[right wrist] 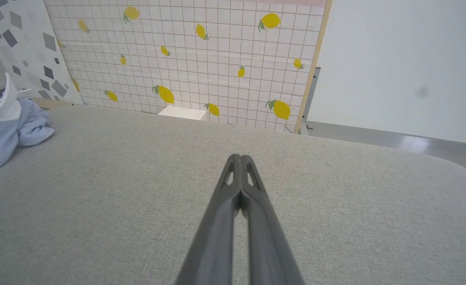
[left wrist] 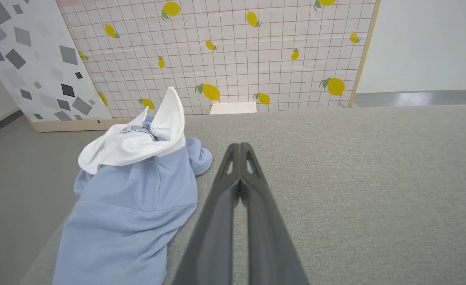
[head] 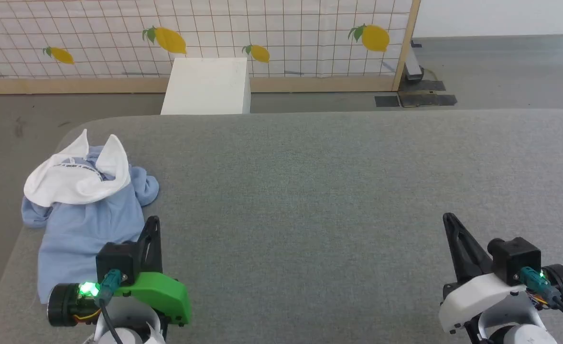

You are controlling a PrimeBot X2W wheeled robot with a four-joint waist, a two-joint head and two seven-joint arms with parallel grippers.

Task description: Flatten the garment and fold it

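Left gripper [head: 153, 222] and right gripper [head: 449, 218] sit pressed together, empty; the garment [head: 83, 224] lies crumpled just left of the left one, unflattened, unfolded.

A broad table [head: 339, 191] covered in grey woven fabric fills the foreground. Behind it stands a white grid-patterned screen [head: 281, 48] printed with yellow lemons and framed in pale wood, with a white box [head: 207, 86] on the grey floor [head: 501, 71] at its base. Left, a panel [left wrist: 23, 59] of grey diamond shapes; right, a plain white wall [right wrist: 403, 59].
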